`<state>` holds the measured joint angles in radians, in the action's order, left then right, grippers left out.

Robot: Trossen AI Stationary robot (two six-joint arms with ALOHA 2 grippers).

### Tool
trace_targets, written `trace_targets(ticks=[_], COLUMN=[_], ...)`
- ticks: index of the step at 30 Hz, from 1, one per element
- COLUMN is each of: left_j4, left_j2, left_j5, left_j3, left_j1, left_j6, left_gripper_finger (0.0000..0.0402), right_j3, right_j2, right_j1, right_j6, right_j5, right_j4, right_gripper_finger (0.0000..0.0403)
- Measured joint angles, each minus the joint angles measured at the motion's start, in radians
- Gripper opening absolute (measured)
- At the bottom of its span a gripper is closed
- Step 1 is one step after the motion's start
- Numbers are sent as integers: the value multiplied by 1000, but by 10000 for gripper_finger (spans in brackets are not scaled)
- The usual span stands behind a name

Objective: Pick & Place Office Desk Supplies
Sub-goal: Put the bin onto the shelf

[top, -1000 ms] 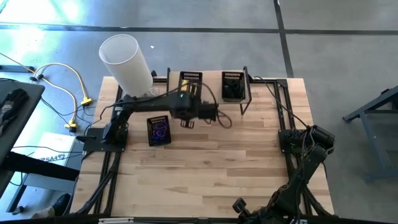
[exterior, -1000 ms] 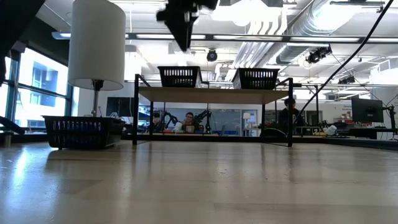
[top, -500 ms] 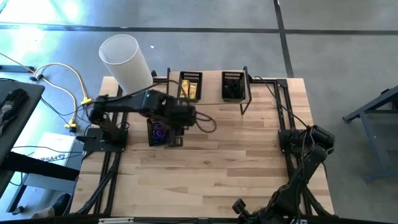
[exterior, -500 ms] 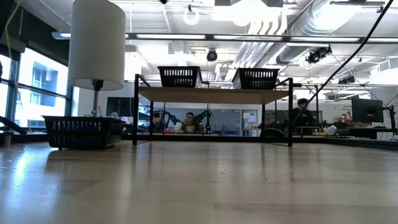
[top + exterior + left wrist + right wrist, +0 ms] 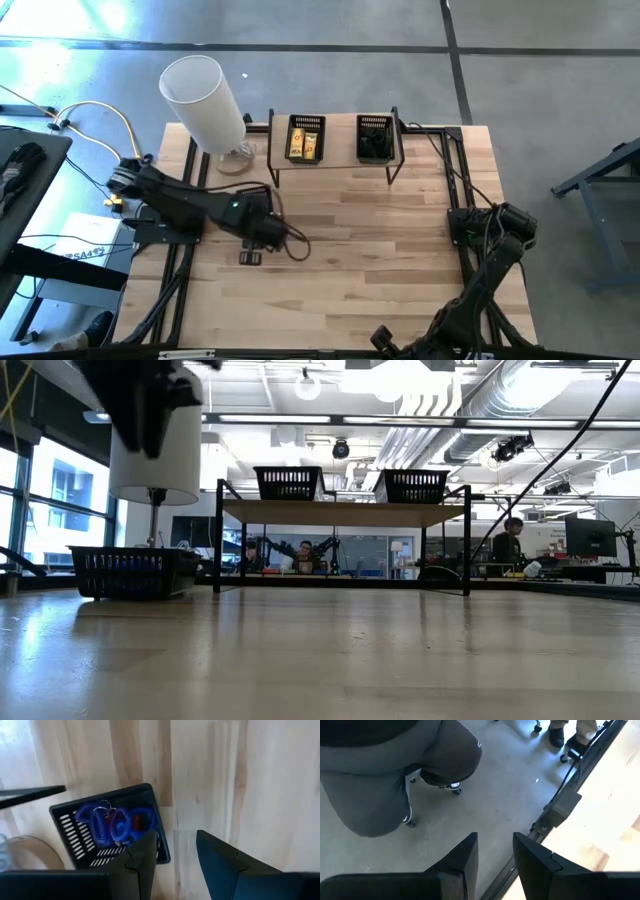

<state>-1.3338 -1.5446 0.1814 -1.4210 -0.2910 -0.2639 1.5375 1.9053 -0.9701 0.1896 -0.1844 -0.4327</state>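
Note:
A black mesh tray [image 5: 107, 827] on the table holds blue and purple coiled loops [image 5: 105, 822] and a red one [image 5: 140, 822]. My left gripper [image 5: 174, 862] hangs open above the bare wood just beside that tray, pointing steeply down, with nothing between its fingers. From above, my left arm [image 5: 210, 210] covers the tray. It shows dark at the upper left of the low view [image 5: 150, 405]. Yellow pieces [image 5: 305, 140] and black blocks [image 5: 375, 145] lie in two trays on the rack. My right gripper [image 5: 495, 852] is open beyond the table's near edge, over the floor.
A tall white cylinder [image 5: 205, 95] stands at the far left corner. The black wire rack [image 5: 340, 512] with its two mesh trays stands along the far edge. A person in dark clothes [image 5: 395, 765] and chair wheels show on the floor by the right arm.
My left gripper has swung from above the rack's left tray toward the table's near left, past the loop tray, sinking lower and tipping to point more steeply down. Its arm now covers the loop tray from above. The gap between its fingers looks unchanged.

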Motion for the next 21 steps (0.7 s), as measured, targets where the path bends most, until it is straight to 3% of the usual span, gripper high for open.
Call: trace_targets(ticks=[5,9,15,21], left_j4=[197,283,338,379], left_j2=[115,153,147,147], left_j5=[29,15,-12,8], left_j3=[242,368,481,505], left_j1=[-9,-1,23,24], left_j6=[-43,-73,-89,-85], left_gripper_finger=[132,132,132,132], right_j3=[0,0,0,0], right_j2=[0,0,0,0], right_j1=[5,11,32,47], right_j6=[-3,-4,-3,-3], right_j5=[1,1,1,5], right_j4=[12,27,32,33], right_gripper_finger=[110,110,110,110])
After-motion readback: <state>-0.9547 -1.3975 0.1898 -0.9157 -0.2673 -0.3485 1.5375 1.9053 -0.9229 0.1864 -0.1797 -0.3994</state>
